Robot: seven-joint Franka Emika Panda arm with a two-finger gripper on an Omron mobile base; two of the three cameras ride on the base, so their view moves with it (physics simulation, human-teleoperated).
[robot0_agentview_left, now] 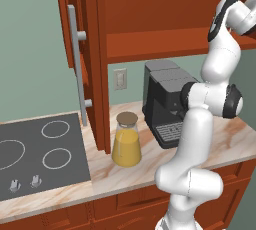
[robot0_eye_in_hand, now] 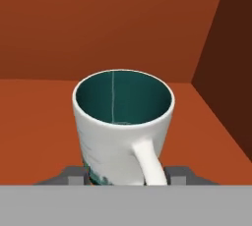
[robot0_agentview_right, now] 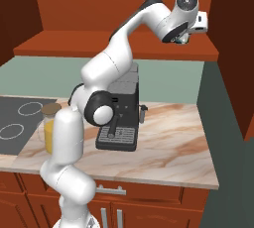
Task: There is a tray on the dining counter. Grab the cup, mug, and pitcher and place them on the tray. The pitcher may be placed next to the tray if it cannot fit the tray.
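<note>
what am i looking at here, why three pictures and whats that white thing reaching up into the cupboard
The white thing is a robot arm in a simulated kitchen. Two pictures come from cameras on its base, one behind it on the left and one on the right, so they show the same scene from two sides. The third comes from a camera on its hand.

On the marbled counter stand a black coffee machine and a glass pitcher of orange-yellow liquid with a brown lid, next to a stovetop.

The arm reaches into the open upper cabinet. In the hand view its gripper has a finger on each side of a white mug with a teal inside, standing on the shelf. Whether it is gripped yet cannot be told.
</note>
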